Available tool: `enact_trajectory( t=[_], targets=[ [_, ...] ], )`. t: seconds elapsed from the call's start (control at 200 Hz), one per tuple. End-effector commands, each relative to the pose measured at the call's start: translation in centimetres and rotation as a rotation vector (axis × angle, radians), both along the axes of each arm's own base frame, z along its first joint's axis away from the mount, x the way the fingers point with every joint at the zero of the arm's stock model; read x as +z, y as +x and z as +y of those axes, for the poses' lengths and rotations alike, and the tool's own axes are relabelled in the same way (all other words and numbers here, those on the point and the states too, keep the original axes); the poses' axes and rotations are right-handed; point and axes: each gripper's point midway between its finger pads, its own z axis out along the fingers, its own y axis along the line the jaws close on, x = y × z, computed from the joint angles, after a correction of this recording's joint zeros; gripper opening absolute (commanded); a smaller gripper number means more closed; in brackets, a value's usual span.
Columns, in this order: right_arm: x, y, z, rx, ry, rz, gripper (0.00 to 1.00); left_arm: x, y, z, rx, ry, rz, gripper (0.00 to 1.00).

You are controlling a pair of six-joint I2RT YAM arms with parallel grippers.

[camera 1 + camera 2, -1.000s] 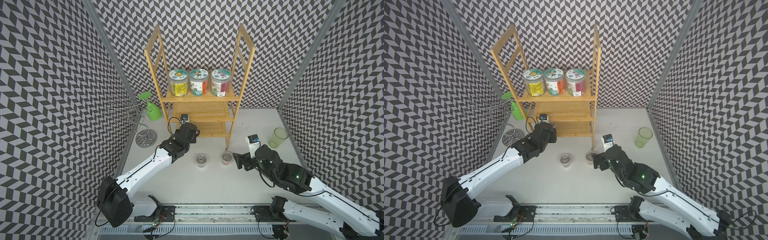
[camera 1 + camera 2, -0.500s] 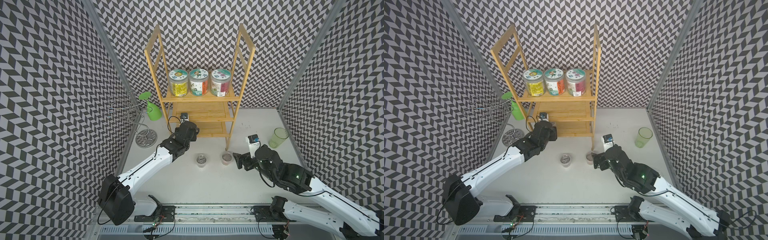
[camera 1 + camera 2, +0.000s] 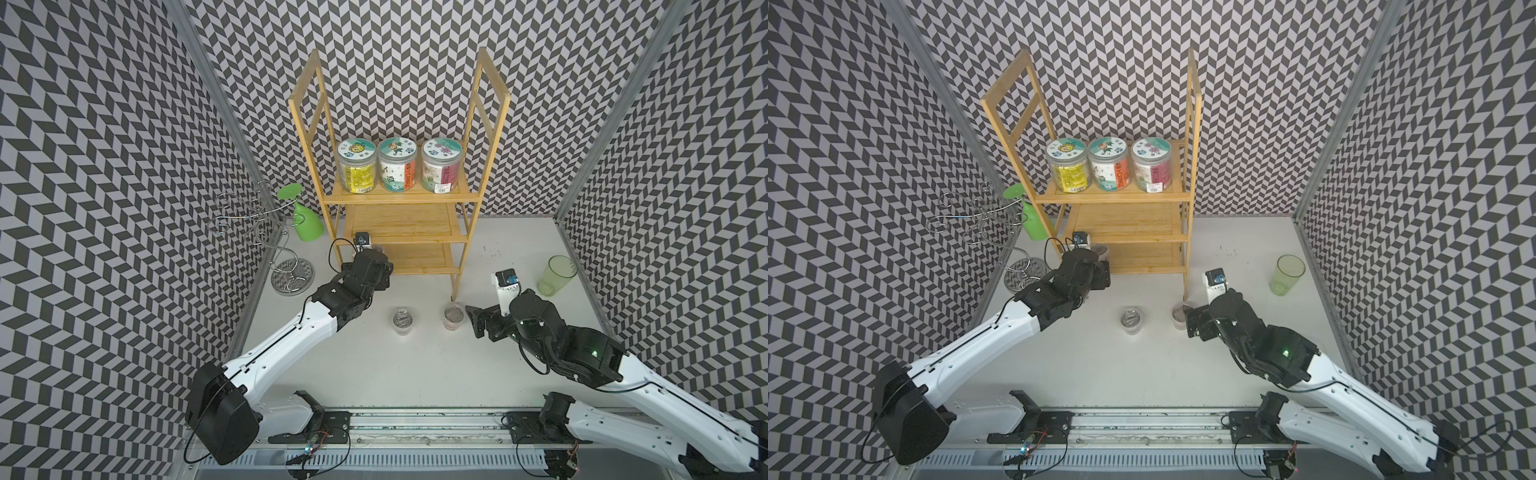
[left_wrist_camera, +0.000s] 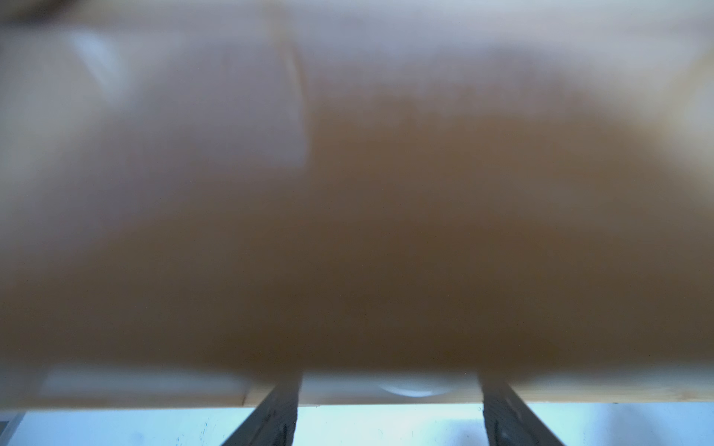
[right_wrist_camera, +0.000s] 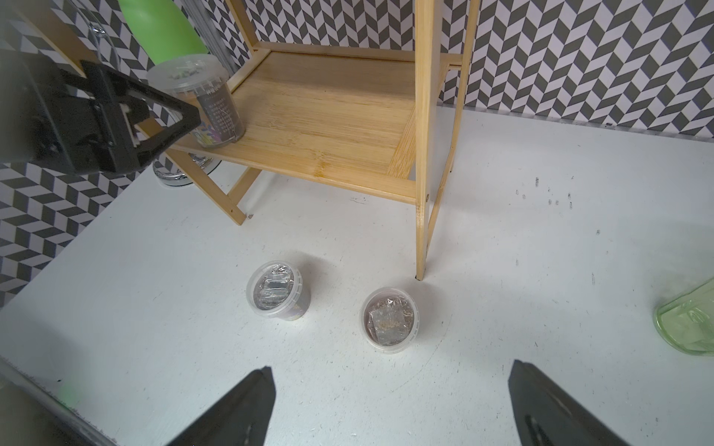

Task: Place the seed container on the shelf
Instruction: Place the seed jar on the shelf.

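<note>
1. I am seeing the seed container (image 5: 201, 96) standing upright on the bottom tier of the shelf (image 5: 328, 127), at the front corner nearest the left arm.
2. The left gripper (image 3: 384, 266) is sitting right at that container. The left wrist view is blurring out, but I can tell it is parted.
3. The right gripper (image 5: 390, 409) is hovering spread wide, holding nothing, above the surface (image 5: 541, 270) near 2 small tubs (image 5: 278, 293) (image 5: 390, 320).

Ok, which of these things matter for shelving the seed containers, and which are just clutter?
Job: shelf; seed container on its bottom tier; two small tubs on the table, likely next.
Clutter: three labelled jars on the top tier; green cup; green goblet; wire stand.
</note>
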Motion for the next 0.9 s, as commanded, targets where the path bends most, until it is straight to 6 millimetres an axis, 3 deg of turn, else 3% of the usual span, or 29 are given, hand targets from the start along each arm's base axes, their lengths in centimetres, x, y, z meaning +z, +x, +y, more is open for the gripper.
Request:
enact_trajectory(
  t=[0.0,0.145,0.596,0.896],
  targets=[
    [1.7,0.6,0.2,-0.008,0.033,-0.043,0.98,-1.3,-1.0,0.1,-0.015,0.003,0.043,0.72],
    [1.8,0.6,0.3,-0.006,0.035,-0.044,0.98,-2.2,-0.7,-0.3,-0.024,-0.002,0.048,0.65],
    [1.9,0.6,-0.1,-0.017,0.032,-0.051,0.98,-4.3,1.0,-1.2,-0.028,0.015,0.059,0.65],
    [2.1,0.7,-0.3,-0.026,0.027,-0.059,0.98,-4.7,0.7,-1.0,-0.035,0.020,0.077,0.65]
  ],
)
